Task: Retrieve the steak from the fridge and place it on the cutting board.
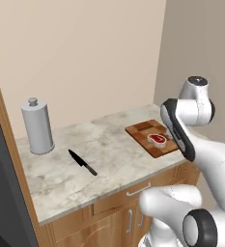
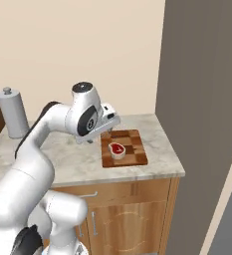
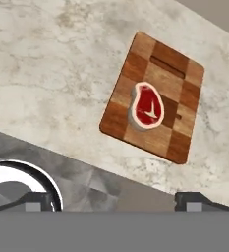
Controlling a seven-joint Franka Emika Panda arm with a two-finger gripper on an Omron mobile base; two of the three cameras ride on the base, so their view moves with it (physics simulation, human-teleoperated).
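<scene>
Steak (image 3: 147, 107) flat on board (image 3: 180, 88), near board's middle. Board on table (image 1: 109, 149), toward right end. Gripper (image 3: 114, 201) up above table edge, spread wide, holding nothing, steak at 12 o'clock from it. Knife (image 1: 82, 162) and grey can (image 1: 37, 126) at 9 o'clock from board, well apart.

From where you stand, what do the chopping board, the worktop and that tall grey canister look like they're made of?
The cutting board looks like matte wood: checkered light and dark brown blocks. The countertop looks like polished stone, perhaps marble: beige with cloudy veining. The canister seems brushed metal, plain grey with soft shading, though plastic is possible.
</scene>
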